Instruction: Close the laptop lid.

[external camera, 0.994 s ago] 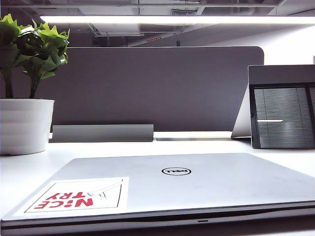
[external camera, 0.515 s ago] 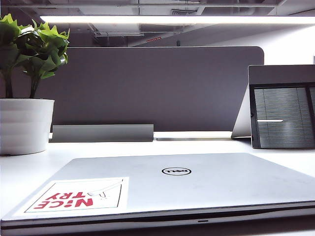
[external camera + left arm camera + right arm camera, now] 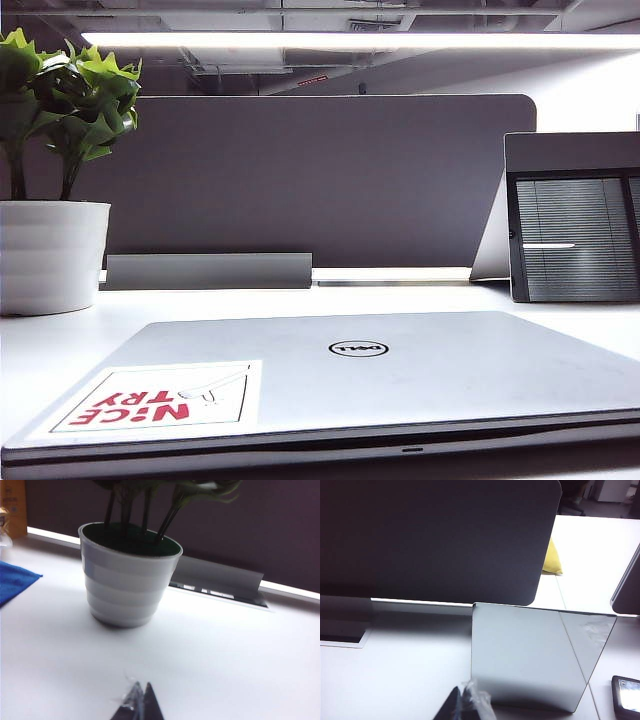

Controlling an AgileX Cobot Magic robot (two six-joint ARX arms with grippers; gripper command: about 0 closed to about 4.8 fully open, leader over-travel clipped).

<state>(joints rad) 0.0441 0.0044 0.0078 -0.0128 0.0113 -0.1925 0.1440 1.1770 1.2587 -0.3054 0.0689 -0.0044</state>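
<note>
The laptop lid [image 3: 340, 365] fills the near part of the exterior view. It is silver, with a round Dell logo [image 3: 358, 348] and a red "NICE TRY" sticker [image 3: 160, 398]. It lies flat on its base, with only a thin dark seam along the front edge. Neither gripper shows in the exterior view, and the laptop is out of both wrist views. My left gripper [image 3: 141, 694] hangs shut over white tabletop, short of a white plant pot [image 3: 127, 580]. My right gripper [image 3: 461, 695] is shut too, its tips wrapped in clear film, facing a silver stand [image 3: 530, 655].
A potted plant [image 3: 50, 255] stands at the back left and a small dark-framed screen [image 3: 575, 235] at the back right. A dark partition [image 3: 320, 180] and a grey tray [image 3: 208, 270] line the rear edge. A blue cloth [image 3: 12, 580] lies beside the pot.
</note>
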